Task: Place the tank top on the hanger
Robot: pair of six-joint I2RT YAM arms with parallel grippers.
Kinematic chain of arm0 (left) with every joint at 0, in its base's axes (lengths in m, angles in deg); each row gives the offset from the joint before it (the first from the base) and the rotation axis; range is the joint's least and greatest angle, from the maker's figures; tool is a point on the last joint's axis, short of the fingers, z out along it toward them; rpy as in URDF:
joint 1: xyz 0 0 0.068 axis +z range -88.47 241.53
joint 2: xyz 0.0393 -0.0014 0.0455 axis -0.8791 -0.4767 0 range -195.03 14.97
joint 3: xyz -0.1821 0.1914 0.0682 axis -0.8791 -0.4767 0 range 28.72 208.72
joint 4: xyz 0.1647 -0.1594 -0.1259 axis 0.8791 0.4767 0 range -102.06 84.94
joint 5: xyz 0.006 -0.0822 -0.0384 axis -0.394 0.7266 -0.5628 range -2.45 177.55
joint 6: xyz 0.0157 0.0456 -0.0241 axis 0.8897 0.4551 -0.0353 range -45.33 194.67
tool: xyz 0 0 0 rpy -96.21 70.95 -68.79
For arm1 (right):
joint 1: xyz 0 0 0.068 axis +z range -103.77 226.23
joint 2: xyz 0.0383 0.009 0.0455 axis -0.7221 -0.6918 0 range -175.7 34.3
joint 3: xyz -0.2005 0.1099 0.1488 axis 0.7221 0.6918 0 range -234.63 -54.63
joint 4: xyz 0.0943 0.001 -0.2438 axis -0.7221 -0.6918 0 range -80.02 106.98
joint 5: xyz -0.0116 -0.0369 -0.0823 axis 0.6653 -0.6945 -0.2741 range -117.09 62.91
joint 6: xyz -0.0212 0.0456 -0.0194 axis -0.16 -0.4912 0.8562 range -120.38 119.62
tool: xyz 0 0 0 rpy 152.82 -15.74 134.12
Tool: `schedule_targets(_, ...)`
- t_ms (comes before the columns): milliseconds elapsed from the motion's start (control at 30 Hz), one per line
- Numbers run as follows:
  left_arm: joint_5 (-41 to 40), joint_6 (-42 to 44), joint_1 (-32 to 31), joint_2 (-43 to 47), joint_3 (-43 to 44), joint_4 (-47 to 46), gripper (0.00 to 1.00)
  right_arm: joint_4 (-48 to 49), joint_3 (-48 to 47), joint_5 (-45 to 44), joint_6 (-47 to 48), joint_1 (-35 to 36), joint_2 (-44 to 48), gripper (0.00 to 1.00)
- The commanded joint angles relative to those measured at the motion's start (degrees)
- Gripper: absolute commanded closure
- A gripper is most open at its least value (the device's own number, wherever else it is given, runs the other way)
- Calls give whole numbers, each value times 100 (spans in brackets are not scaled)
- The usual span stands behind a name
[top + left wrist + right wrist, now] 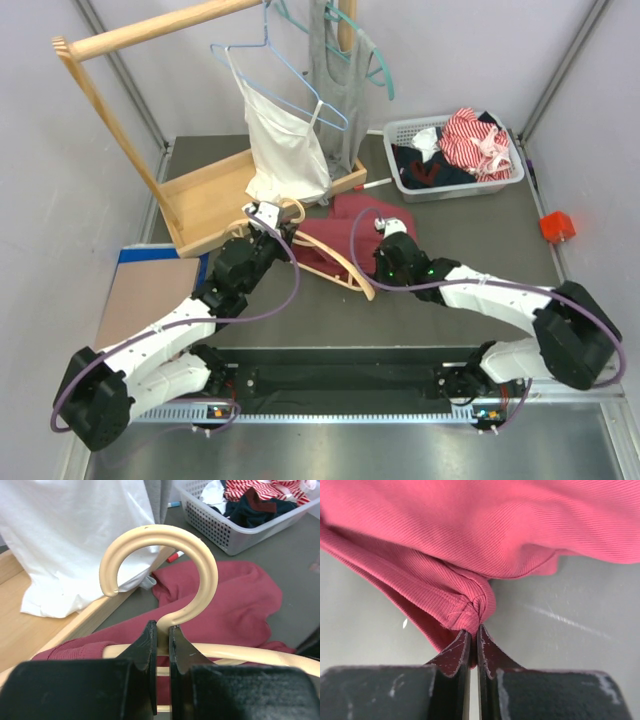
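Step in hand: dressing the hanger (200, 570). Left gripper (163, 630) is clamping its hook neck; right gripper (474, 635) is pinching a seamed edge of the tank top (495, 525), which is lying at the left gripper's 3 o'clock. Next, probably: drawing that edge over a hanger arm.

On my right wrist feed the tank top (520, 530) is finely ribbed knit cloth, matt, with a stitched hem. The fingers (452, 655) of the right gripper (474, 632) are matt black, scuffed pale at the edges. The table (580, 610) is dull grey and faintly scratched. On the left wrist feed the hanger (209, 580) hook is smooth cream with a soft sheen. At two o'clock the basket (225, 525) is perforated white plastic. At ten o'clock the camisole (75, 545) is thin smooth cloth. At eight o'clock the rack base (20, 640) is bare pale wood.
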Motion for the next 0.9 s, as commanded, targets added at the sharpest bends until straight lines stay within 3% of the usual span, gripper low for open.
schedule_targets(0,-471,282,-10,128,146,-550,100,-788,-250,327,111,108,796,100)
schedule_targets(400,-963,572,-211,-206,189,-1078,100,-1703,-329,838,40,117,1728,100)
schedule_targets(867,-1104,652,-405,-171,58,-1235,100,-1774,-540,1145,-127,117,2072,100)
